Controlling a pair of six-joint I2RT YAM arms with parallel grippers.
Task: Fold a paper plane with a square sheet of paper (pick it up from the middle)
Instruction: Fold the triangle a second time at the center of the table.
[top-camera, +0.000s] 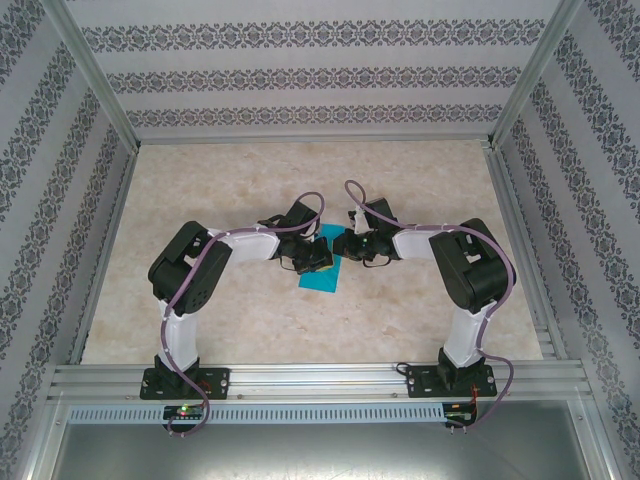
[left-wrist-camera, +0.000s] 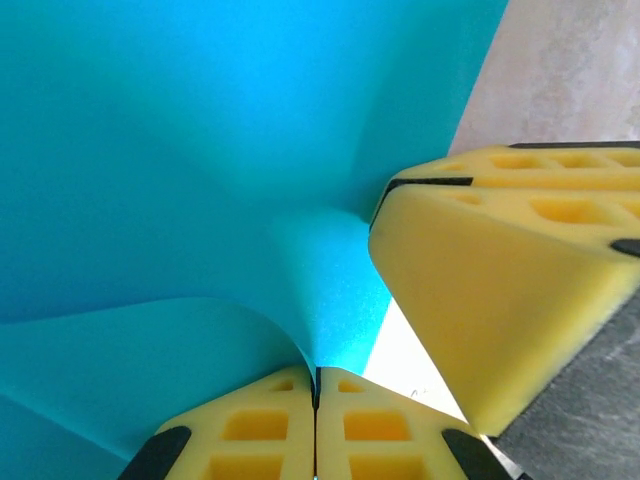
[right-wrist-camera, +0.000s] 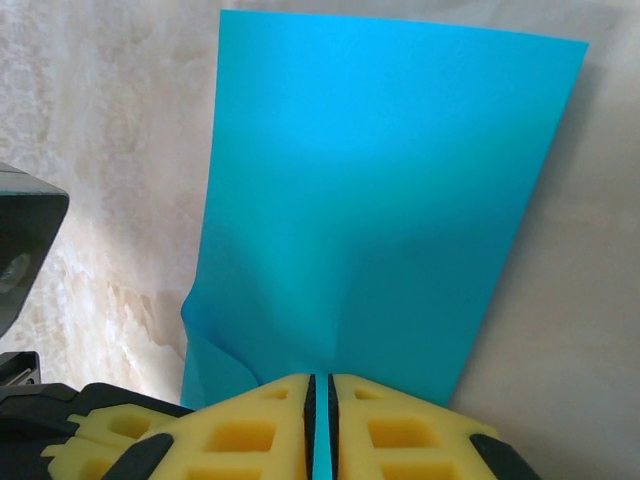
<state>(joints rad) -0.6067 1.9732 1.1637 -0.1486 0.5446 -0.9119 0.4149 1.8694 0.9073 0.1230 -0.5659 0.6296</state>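
The sheet lies at the middle of the surface, where the left jaws from 9 o'clock, with the right jaws from 3 o'clock slightly open over the sheet, are closed on a raised pucker of it, probably to lift it without sliding.

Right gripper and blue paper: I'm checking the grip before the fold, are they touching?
Touching. In the right wrist view the blue paper runs on beneath the slightly open right gripper and is not pinched there.
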